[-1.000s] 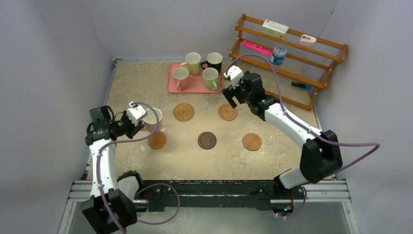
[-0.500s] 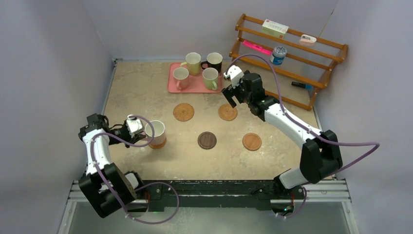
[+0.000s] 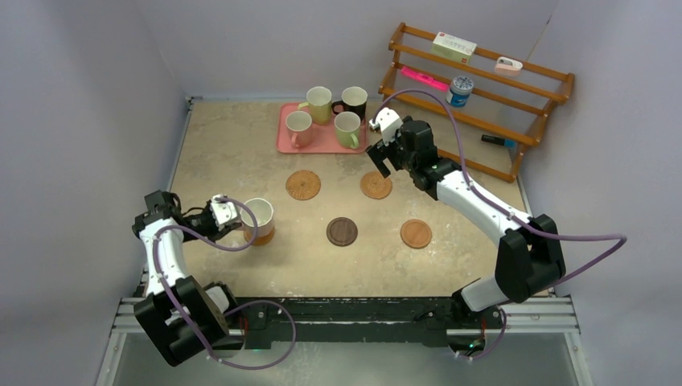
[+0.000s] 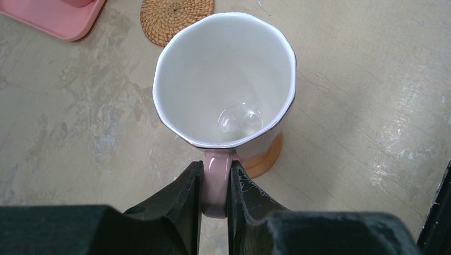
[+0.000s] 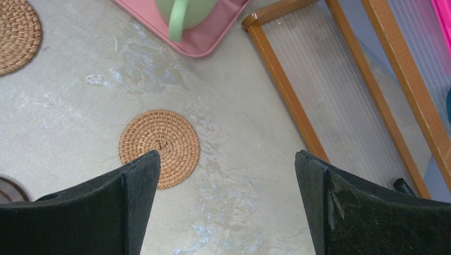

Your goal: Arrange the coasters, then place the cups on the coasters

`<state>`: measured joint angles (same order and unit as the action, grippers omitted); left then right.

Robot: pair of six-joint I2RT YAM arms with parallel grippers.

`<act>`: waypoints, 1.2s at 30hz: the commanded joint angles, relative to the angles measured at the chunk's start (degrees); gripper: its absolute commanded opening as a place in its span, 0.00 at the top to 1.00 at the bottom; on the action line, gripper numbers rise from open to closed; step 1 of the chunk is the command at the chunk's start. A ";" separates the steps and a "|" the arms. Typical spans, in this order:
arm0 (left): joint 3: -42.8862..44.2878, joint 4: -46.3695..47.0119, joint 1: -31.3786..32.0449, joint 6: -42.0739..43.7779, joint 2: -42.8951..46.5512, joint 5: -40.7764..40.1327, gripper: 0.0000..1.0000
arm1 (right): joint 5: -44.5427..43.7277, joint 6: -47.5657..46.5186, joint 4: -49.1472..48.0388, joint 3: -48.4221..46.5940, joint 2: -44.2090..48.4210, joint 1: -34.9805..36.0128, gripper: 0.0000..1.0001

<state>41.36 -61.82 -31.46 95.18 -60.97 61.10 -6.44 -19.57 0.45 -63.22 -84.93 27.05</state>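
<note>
The left fingers (image 4: 183,210) pinch the handle of a pink mug (image 4: 223,79) held above a tan coaster (image 4: 268,156) just ahead of them. The right fingers (image 5: 133,207), spread wide, hover above a woven coaster (image 5: 159,141).

Coaster (image 4: 267,161) mostly under pink mug (image 4: 226,79)

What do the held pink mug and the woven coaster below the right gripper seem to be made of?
Pink mug: probably glazed ceramic, its white inside glossy with reflections. Woven coaster: probably rattan or similar fibre, matte, with visible radial weave.
</note>
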 commanded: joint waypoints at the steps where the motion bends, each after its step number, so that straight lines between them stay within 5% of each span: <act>1: 0.41 0.48 -0.39 2.03 -0.70 5.90 1.00 | 0.72 -0.22 -1.30 -1.03 0.66 0.24 0.02; 26: -1.33 2.57 -0.37 0.61 -1.21 3.13 1.00 | 1.05 -0.20 -0.71 -1.73 -0.32 0.34 0.02; 36: -2.33 5.02 -0.40 -1.52 0.06 2.31 0.91 | 1.09 -0.19 -0.62 -1.83 -0.33 0.29 0.02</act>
<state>39.35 -58.87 -31.48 94.21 -62.33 58.41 -6.26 -19.57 0.51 -63.26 -85.10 27.05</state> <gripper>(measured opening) 0.206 0.983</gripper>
